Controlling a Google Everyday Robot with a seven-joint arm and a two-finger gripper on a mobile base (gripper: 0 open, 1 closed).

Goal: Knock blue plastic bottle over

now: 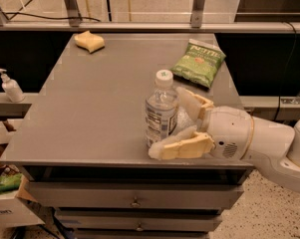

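The clear bluish plastic bottle (161,114) stands upright near the grey surface (89,108) front edge; the wide-open claw (168,123) flanks its right side, gripping nothing

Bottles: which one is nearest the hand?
The white-capped blue plastic bottle upright on the table, beside the open hand; the pump dispenser stands far left.

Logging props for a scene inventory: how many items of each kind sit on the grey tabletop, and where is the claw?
Water bottles: 1 (blue plastic bottle)
Snack bags: 1 (green chip bag)
Sponges: 1 (yellow sponge)
Total: 3
Claw: open, close beside the bottle's base.
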